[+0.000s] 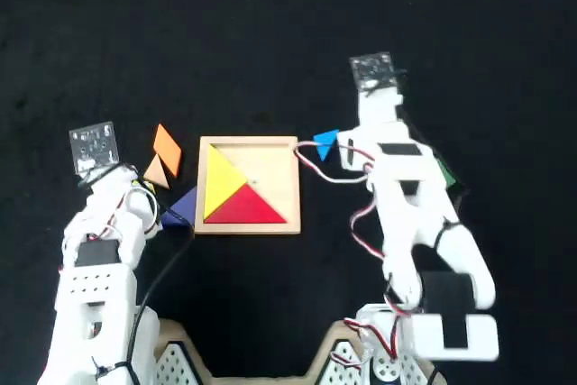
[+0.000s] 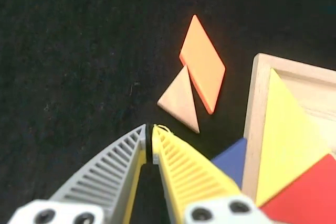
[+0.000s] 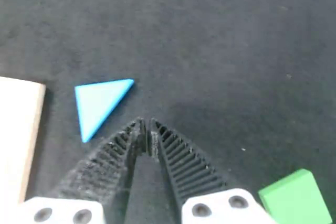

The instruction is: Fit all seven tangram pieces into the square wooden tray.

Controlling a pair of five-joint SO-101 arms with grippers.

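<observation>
Left gripper [image 2: 148, 129]: two ribbed plastic fingers, one grey and one yellow, are pressed together; nothing is held. Right gripper [image 3: 145, 126]: two black ribbed fingers are likewise closed and empty.

Near the left gripper:
- one tan triangle [image 2: 181, 100], laid against one orange parallelogram [image 2: 202, 64]
- one navy piece [image 2: 233, 161], set just beside the tray [image 1: 248, 143]

Near the right gripper:
- one blue triangle [image 3: 100, 103]
- one green block [image 3: 294, 203]

Two flat triangles are seated in the square wooden tray between the arms: one yellow [image 1: 219, 179], one red [image 1: 247, 207].
</observation>
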